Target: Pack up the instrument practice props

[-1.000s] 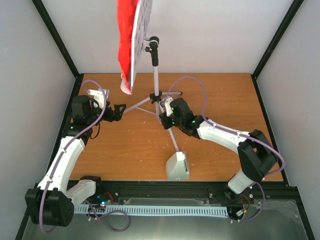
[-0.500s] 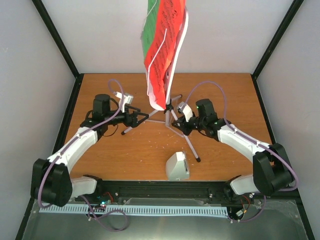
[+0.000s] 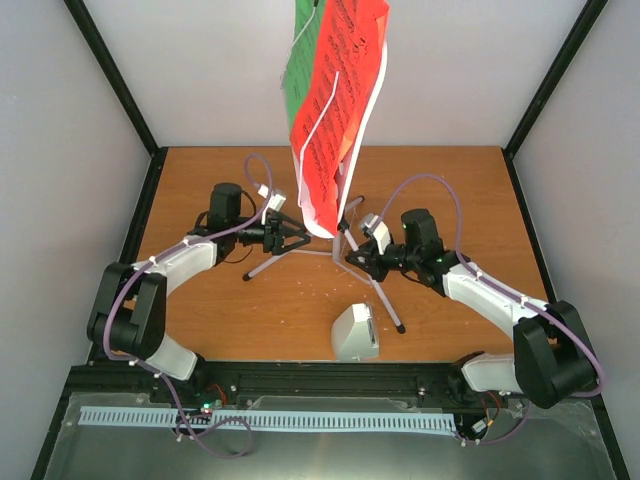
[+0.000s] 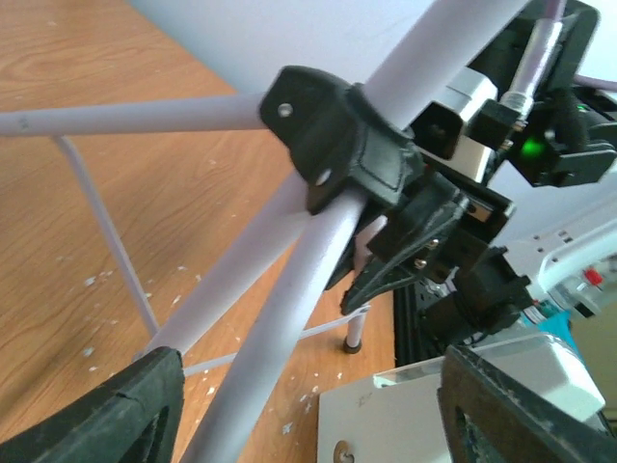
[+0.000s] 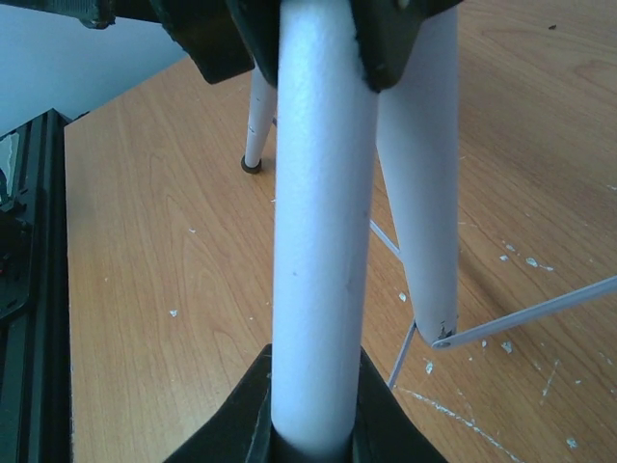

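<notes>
The music stand stands upright at the table's middle back, its tripod hub (image 4: 347,154) close in the left wrist view. A red sheet (image 3: 335,110) and a green sheet (image 3: 300,70) hang on its white tray. My left gripper (image 3: 287,236) is open, its fingers (image 4: 96,415) wide apart on either side of a silver tripod leg (image 4: 280,328). My right gripper (image 3: 352,256) is shut on another tripod leg (image 5: 316,241), just under the hub. The white metronome (image 3: 355,333) sits near the front edge, beside the leg that points forward.
The wooden table (image 3: 470,200) is boxed in by grey walls and black frame posts. A black rail (image 3: 330,378) runs along the near edge. The tripod's thin brace rods (image 5: 521,313) spread low between the legs. White specks dot the wood.
The stand has turned, so the red and green sheets now face the camera. The left arm has closed in on the tripod: the left gripper moved right to a leg, the right one holds its leg.
</notes>
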You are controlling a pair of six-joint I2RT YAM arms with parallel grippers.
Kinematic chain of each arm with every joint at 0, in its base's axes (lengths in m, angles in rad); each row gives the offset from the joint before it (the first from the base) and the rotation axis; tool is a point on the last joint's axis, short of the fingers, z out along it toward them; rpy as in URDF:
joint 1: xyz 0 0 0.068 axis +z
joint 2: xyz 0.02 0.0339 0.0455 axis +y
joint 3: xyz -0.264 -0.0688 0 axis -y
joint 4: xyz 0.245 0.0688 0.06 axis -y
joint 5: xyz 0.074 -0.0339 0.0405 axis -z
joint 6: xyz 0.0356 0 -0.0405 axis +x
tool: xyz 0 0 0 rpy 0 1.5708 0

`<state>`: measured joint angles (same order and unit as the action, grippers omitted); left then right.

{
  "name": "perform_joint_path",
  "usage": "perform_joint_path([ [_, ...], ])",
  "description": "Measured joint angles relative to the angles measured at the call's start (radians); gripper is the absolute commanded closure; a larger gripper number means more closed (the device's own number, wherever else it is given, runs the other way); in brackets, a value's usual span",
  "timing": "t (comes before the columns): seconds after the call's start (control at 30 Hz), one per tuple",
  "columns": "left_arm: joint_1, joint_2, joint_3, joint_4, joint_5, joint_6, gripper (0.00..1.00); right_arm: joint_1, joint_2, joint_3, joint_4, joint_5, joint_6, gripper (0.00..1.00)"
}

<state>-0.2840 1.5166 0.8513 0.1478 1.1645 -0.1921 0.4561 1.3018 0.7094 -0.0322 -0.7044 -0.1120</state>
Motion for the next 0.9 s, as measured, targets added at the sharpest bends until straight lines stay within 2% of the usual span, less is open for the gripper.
perform_joint_path([
  [0.2, -0.051, 0.096, 0.086, -0.006, 0.06, 0.058, 0.49, -0.009, 0.0, -0.006, 0.012, -0.015, 0.005, 0.96],
  [0.4, -0.067, 0.123, 0.105, -0.016, 0.055, 0.098, 0.68, -0.013, -0.011, -0.024, 0.03, -0.021, 0.015, 0.87],
  [0.67, -0.077, 0.117, 0.096, -0.016, 0.056, 0.146, 0.86, -0.018, -0.063, -0.049, 0.062, 0.002, 0.018, 0.63],
  [0.83, -0.082, 0.056, 0.037, 0.009, -0.001, 0.159, 0.98, -0.019, -0.088, -0.05, 0.066, 0.041, 0.014, 0.36],
  [0.9, -0.083, 0.023, 0.008, 0.015, -0.026, 0.159, 1.0, -0.022, -0.106, -0.052, 0.066, 0.056, 0.012, 0.25],
])
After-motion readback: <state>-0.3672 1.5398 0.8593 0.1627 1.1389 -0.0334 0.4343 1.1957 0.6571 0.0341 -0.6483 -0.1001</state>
